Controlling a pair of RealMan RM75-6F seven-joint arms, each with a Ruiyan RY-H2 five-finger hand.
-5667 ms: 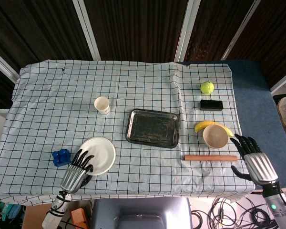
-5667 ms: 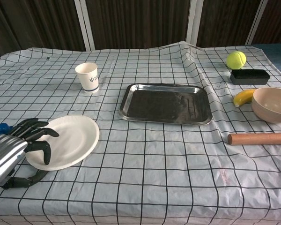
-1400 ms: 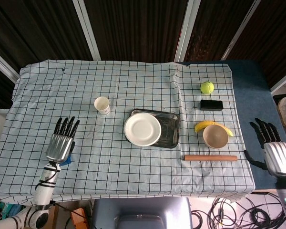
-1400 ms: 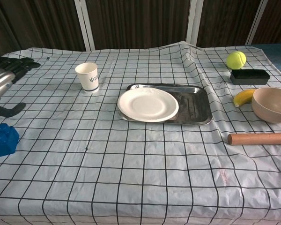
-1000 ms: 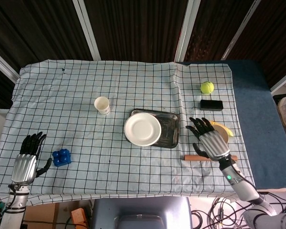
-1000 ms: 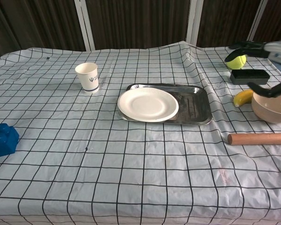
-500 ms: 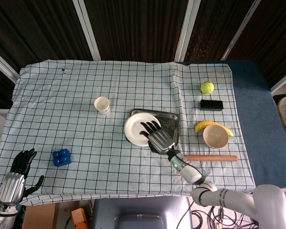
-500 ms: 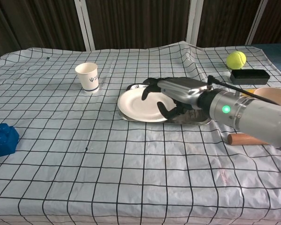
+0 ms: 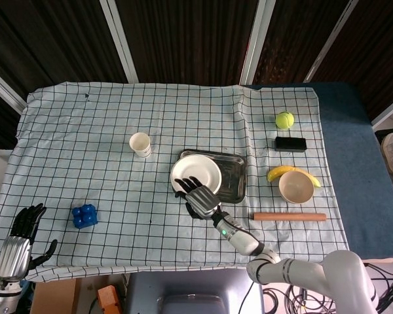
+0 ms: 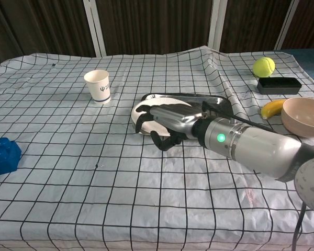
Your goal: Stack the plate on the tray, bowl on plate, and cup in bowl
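Left hand (image 9: 16, 247) at the table's corner, head view only.

Glossy metal tray (image 9: 234, 178), matt plate (image 9: 198, 168), probably paper.

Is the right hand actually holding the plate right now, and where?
Cannot be told. The right hand lies over the near-left rim of the plate on the tray; neither view shows a grip. The left hand holds nothing.

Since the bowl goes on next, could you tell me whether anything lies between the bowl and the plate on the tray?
Yes: the banana's end. The right robot hand hangs over the near-left edge of the white plate on the metal tray. Between the beige bowl and the tray there is otherwise only checked tablecloth; the banana and rolling pin lie beside the bowl.
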